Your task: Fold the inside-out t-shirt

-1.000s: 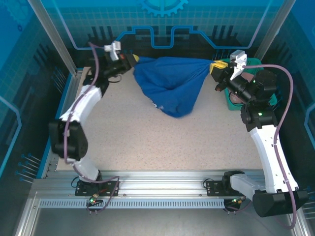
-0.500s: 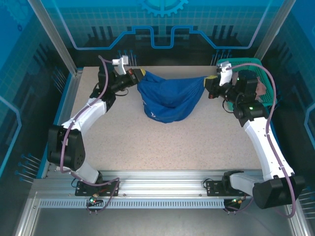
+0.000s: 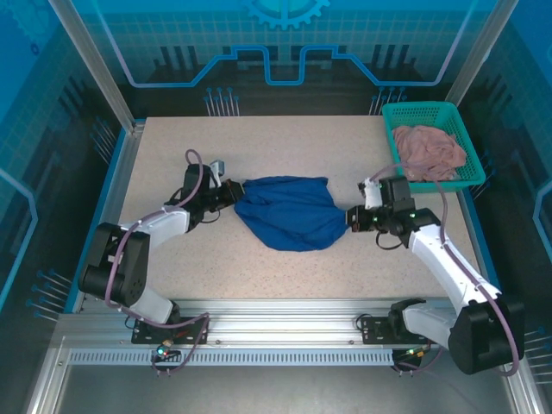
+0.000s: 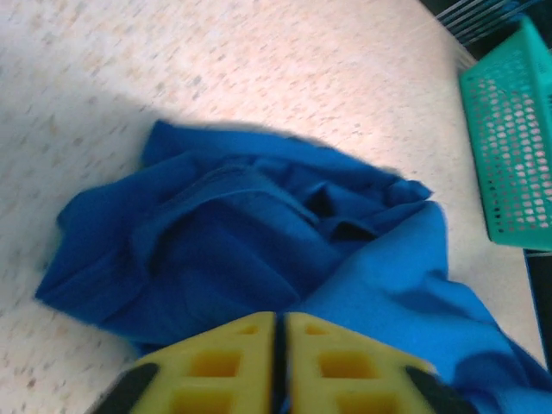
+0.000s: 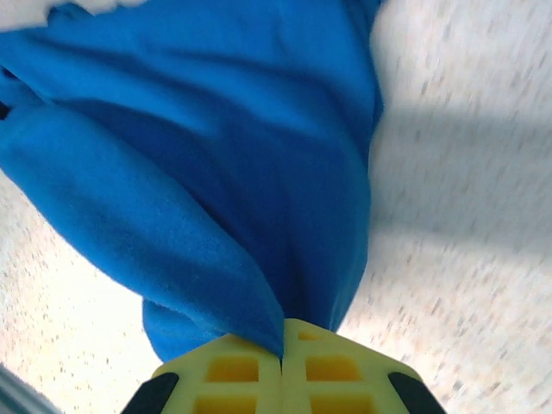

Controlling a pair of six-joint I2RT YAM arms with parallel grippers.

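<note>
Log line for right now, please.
shirt: bunched on table, not folded | left tool: at its left edge, grip unclear | right tool: shut on its right edge | basket: pink cloth inside

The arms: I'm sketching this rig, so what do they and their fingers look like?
The left arm and right arm have white shells, black joints and a purple cable alongside. The fingers are yellow blocks with rectangular recesses.

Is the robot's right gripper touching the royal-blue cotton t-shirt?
Touching. In the right wrist view, the royal-blue cotton t-shirt narrows into a bunch pinched between the shut yellow fingers of the right gripper.
</note>
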